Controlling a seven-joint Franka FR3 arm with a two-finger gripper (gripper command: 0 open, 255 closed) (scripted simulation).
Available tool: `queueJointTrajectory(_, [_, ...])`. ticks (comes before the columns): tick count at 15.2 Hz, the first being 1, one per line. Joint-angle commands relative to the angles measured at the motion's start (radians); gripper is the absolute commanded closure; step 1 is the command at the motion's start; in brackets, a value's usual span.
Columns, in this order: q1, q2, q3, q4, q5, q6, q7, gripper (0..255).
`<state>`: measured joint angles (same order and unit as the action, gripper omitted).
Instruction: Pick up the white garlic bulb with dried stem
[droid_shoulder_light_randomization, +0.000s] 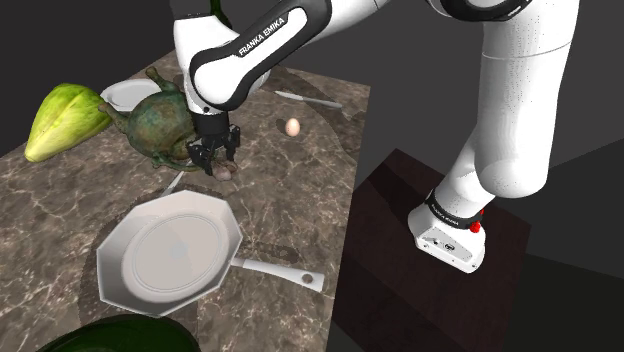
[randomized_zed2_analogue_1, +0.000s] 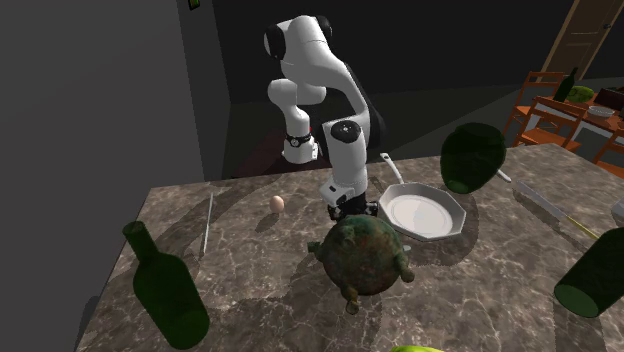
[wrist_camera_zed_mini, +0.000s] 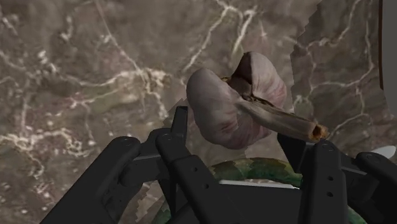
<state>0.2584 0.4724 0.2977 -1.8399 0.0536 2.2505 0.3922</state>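
Where the shoulder view begins at its left, a pale green leafy head (droid_shoulder_light_randomization: 65, 120) lies on the brown veined-stone bench (droid_shoulder_light_randomization: 60, 215), with a green-bronze turtle figure (droid_shoulder_light_randomization: 160, 125) just beside it. Next comes the black two-finger claw (droid_shoulder_light_randomization: 217, 160), low and close by the turtle. Its fingers are apart, straddling the pale mauve-white garlic bulb with dried brown stem (wrist_camera_zed_mini: 232, 105). The bulb lies on the bench, ungripped, probably bracketed for a pinch. The white arm link (droid_shoulder_light_randomization: 255, 45) reads "FRANKA EMIKA".
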Motion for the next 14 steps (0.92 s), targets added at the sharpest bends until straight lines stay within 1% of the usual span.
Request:
queueJointTrajectory(1, [0.0, 0.002, 0.0, 0.001, 0.0, -0.002, 0.0, 255])
queueJointTrajectory(14, [-0.012, -0.092, 0.012, 0.049, 0.02, -0.141, 0.006, 255])
